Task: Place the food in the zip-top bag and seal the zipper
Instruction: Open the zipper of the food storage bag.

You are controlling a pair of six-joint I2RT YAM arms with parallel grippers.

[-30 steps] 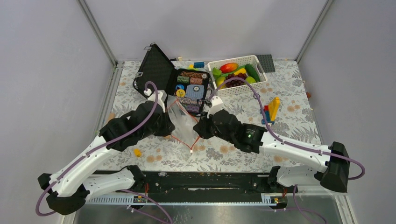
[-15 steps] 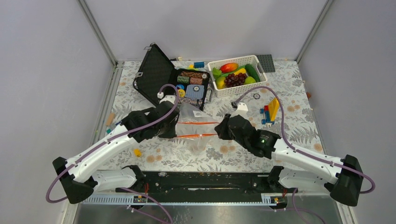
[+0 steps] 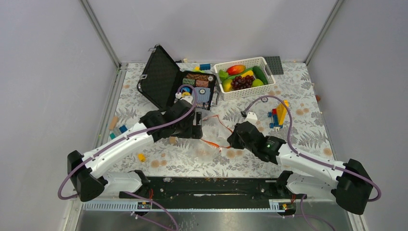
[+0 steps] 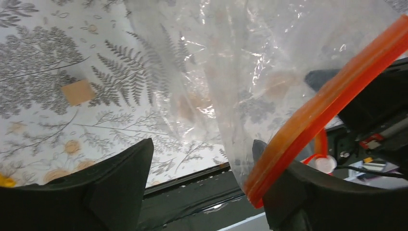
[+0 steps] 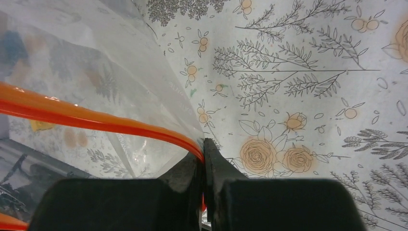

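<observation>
Orange zipper [image 5: 72, 115] is what your right claw [image 5: 203, 147] grips: its jaws are pressed tight together on the strip at the bag's corner, low in the wrist view. Your left claw [image 4: 201, 147] stands wide apart and clamps nothing; the clear film of the zip-top bag [image 4: 216, 72] hangs between its fingers [image 4: 110, 187], and the strip only leans against the finger at the lower right of that view. From above, the bag [image 3: 209, 127] lies bunched at the middle of the frame between both claws, while the food [image 3: 242, 77] sits in the white basket [image 3: 239, 61] at the upper middle, well apart from it. Half a second ago the zipper ran straight and taut from claw to claw; now it sags in a loose loop. Your left claw has shifted up and to the right, closer to the black case [image 3: 156, 79], and your right claw has barely moved.
</observation>
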